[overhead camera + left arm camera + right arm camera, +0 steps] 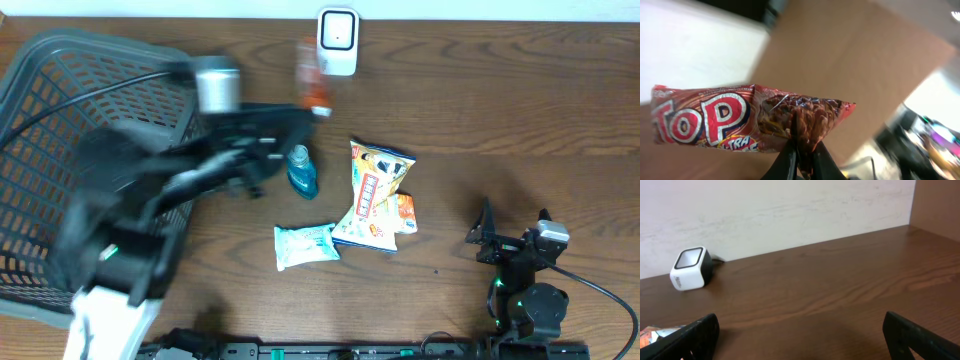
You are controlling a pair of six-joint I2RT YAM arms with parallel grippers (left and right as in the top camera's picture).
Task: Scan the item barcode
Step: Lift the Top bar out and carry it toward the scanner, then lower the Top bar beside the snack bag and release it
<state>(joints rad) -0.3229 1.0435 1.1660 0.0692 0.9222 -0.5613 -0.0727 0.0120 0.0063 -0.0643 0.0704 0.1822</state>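
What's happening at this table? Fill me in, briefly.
The left gripper is shut on one end of a red snack packet, holding it high above the table, well clear of the white scanner at the far edge. The right gripper sits open and empty at the near right. A blue bottle, a few snack bags and a white pouch lie mid-table, and a grey basket stands at the left.

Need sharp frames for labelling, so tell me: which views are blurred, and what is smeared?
Overhead: the left arm and the red snack packet are motion-smeared, the scanner is sharp. Left wrist: the packet's lettering is readable, the background streaked. Right wrist: sharp throughout, even light, no glare.
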